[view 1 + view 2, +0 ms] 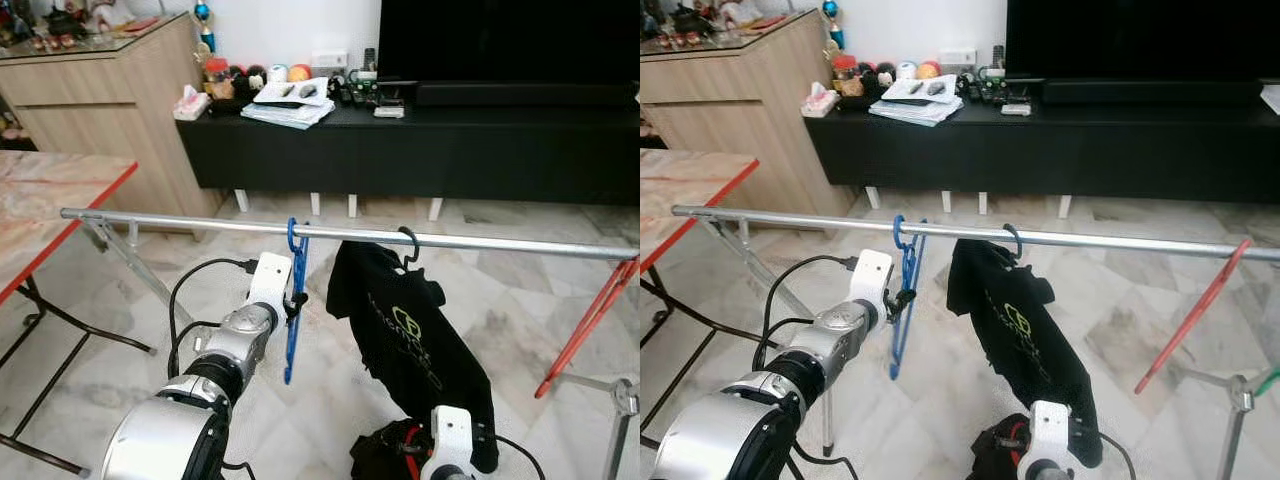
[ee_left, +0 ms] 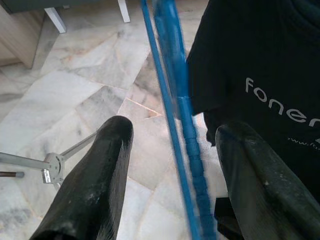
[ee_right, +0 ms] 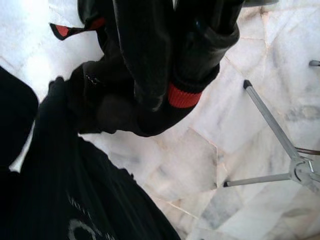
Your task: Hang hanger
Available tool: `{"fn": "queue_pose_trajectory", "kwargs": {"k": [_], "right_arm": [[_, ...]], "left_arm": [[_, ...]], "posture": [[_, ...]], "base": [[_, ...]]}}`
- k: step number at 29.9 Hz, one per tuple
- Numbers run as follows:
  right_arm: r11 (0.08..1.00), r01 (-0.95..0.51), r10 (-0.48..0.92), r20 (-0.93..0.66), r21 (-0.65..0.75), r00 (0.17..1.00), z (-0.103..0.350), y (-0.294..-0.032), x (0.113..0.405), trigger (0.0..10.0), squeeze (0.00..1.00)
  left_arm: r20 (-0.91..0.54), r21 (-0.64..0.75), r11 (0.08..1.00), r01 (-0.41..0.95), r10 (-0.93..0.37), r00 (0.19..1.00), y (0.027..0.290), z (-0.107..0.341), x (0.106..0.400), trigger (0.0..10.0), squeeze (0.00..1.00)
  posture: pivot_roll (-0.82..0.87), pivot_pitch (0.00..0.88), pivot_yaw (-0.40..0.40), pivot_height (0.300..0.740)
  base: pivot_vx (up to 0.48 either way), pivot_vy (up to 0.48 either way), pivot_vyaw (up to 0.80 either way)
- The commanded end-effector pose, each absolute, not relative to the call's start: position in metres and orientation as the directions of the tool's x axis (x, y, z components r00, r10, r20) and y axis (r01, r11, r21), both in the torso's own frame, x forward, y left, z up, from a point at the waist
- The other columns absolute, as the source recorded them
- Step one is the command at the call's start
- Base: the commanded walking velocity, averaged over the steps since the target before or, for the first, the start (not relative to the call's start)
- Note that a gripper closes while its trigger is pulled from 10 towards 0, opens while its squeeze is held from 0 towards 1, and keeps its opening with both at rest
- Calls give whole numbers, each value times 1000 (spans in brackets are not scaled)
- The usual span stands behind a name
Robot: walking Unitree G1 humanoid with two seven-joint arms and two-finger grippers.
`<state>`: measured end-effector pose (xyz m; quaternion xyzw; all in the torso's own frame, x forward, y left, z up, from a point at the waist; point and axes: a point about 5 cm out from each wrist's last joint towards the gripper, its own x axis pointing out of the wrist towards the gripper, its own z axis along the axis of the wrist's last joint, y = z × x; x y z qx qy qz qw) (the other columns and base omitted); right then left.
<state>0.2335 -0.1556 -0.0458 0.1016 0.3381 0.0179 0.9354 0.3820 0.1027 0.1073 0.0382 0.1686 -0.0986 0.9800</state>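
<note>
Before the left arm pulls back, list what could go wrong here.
1. The blue hanger sits between the left gripper's open jaws; withdrawing crookedly might snag it and lift its hook off the rail.
2. It hangs close to the black T-shirt; a swing could tangle them.
</note>
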Motion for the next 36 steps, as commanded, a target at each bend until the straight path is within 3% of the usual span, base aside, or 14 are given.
{"fn": "queue_pose_trajectory", "kwargs": {"k": [1,8,11,12,14,27,36], "right_arm": [[978,16,118,-622,206,774,-43,-150,235,0,0],[979,9,123,-622,205,773,-42,-154,234,0,0],[979,10,123,-622,205,773,-42,-154,232,0,0],[979,10,122,-622,205,773,-42,-155,232,0,0],[979,11,122,-622,205,773,-42,-155,231,0,0],[977,6,131,-626,211,769,-43,-153,225,0,0],[976,1,137,-626,216,768,-43,-151,225,0,0]], "left_arm": [[-349,45,983,180,-154,925,106,105,382,10000,0],[-350,42,989,141,-117,929,108,100,379,10000,0],[-343,38,991,127,-106,933,108,100,379,9569,0],[-342,39,992,123,-102,934,108,100,379,431,0],[-339,36,992,119,-100,936,108,99,379,0,0],[-291,2,989,148,-141,946,103,100,377,0,0],[-294,11,994,107,-99,951,111,97,376,0,0]], "posture": [[-105,196,88,740],[-113,210,83,740],[-116,214,82,740],[-117,215,81,740],[-119,216,81,740],[-112,210,75,740],[-109,210,73,740]], "base": [[0,0,0],[0,0,0],[0,0,0],[0,0,0],[0,0,0],[0,0,0],[0,0,0]]}}
